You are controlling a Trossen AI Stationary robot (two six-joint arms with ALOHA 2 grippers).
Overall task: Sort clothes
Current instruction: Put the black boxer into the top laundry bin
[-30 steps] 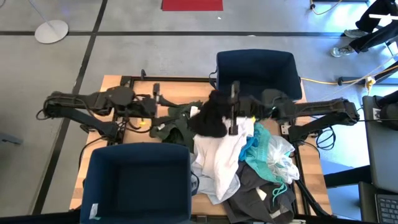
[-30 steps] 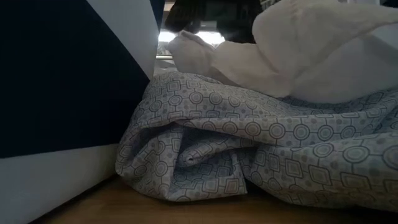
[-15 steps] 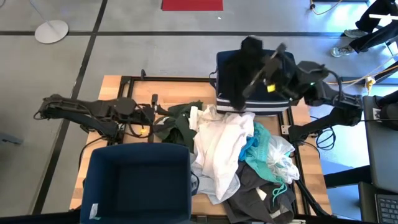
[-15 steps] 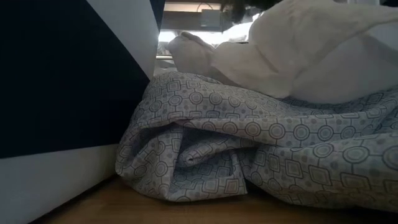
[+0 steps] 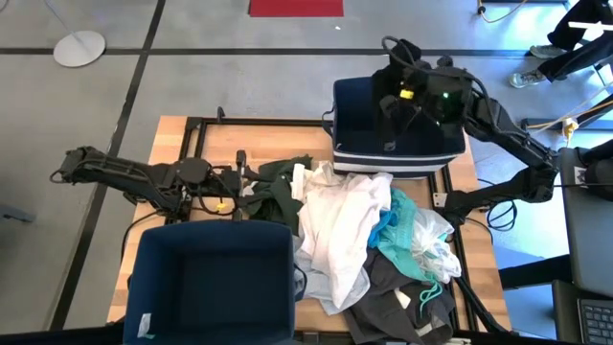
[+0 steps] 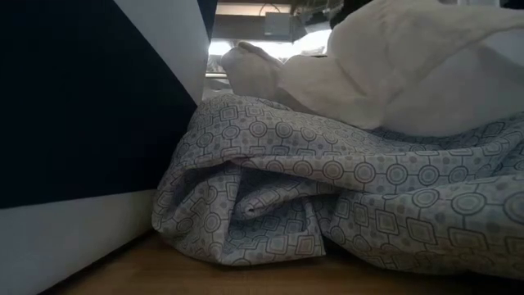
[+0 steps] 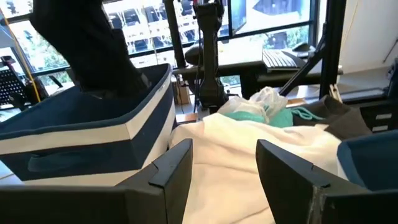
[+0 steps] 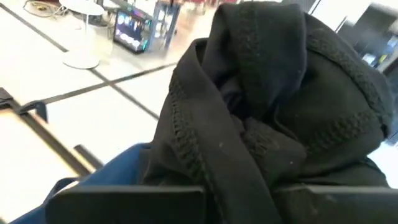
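The right fingers (image 5: 397, 91), clenched on the black garment (image 8: 261, 118), have swung from the pile (image 5: 369, 240) to above the far bin (image 5: 393, 153); release comes next. Left fingers (image 7: 224, 168) are released beside the pile.

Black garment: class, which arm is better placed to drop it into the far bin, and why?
Right. The right gripper holds the black garment over the far bin; the left gripper waits open by the pile.
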